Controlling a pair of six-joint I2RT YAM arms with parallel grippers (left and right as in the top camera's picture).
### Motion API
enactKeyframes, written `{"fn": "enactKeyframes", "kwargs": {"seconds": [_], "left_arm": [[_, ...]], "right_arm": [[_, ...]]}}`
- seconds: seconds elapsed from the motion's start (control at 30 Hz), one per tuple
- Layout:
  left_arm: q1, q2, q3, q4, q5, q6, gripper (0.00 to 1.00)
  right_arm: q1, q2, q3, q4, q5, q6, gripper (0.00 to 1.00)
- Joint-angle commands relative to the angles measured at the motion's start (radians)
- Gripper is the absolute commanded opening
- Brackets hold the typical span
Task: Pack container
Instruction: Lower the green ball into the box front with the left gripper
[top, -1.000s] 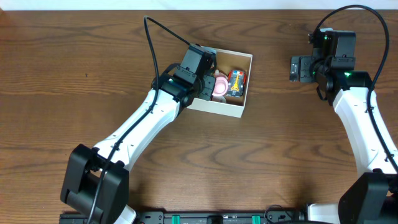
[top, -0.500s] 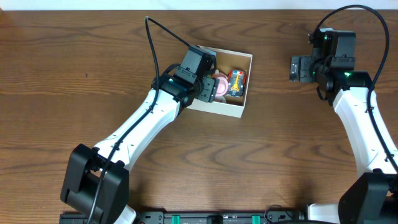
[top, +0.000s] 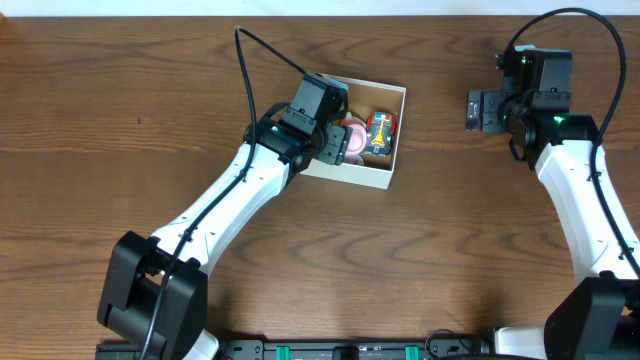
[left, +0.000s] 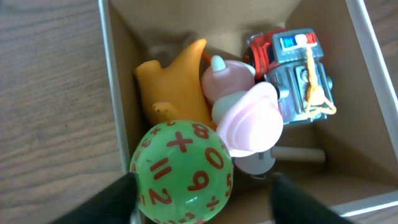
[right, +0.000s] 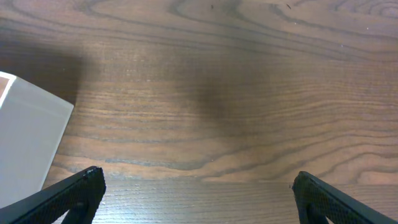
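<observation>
Two white robot arms reach over a brown wooden tabletop (top: 120, 80), seen from above. The container (top: 392, 176), a small white box with a brown inside, sits on the tabletop just right of centre, towards the far edge. The left arm (top: 240, 195) stretches diagonally to it, and the left fingers (top: 332, 146) hang over its left half, above the toys inside. The right arm (top: 580, 200) stands on the right side. The right fingers (top: 480, 110) point left, well apart from the container, above bare wood.

From the left wrist camera, the view looks straight down into the container (left: 115, 81). Four toys crowd together inside. A green ball (left: 180, 171) printed with red numbers and signs lies nearest. Behind it is a yellow toy (left: 174, 87), with a pink toy (left: 249, 115) to its right. A red and grey toy (left: 295, 74) lies against the right wall. The left fingers (left: 112, 199) are blurred dark shapes at the bottom corners, spread apart. The ball lies between them, and the finger on the right stands clear of it.

From the right wrist camera, the tabletop (right: 236, 93) fills the view. A white corner of the container (right: 25, 137) shows at the left edge. The right fingers (right: 74, 193) are spread wide at the bottom corners, with nothing between them.
</observation>
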Motion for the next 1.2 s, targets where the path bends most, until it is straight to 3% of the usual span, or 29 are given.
{"fn": "enactKeyframes", "kwargs": {"seconds": [0.0,0.07,0.27,0.63,1.17], "left_arm": [[0.002,0.007,0.011,-0.003,-0.012,0.011,0.47],[0.002,0.007,0.011,-0.003,-0.012,0.011,0.3],[0.003,0.007,0.01,-0.003,-0.012,0.011,0.06],[0.003,0.039,0.01,0.005,-0.103,0.026,0.06],[0.003,0.216,0.01,0.0,-0.105,0.029,0.06]], "right_arm": [[-0.004,-0.008,0.014,-0.001,0.006,0.016,0.99],[-0.004,-0.008,0.014,-0.001,0.006,0.016,0.99],[-0.004,-0.008,0.014,-0.001,0.006,0.016,0.99],[-0.004,-0.008,0.014,-0.001,0.006,0.016,0.99],[-0.004,-0.008,0.014,-0.001,0.006,0.016,0.99]]}}
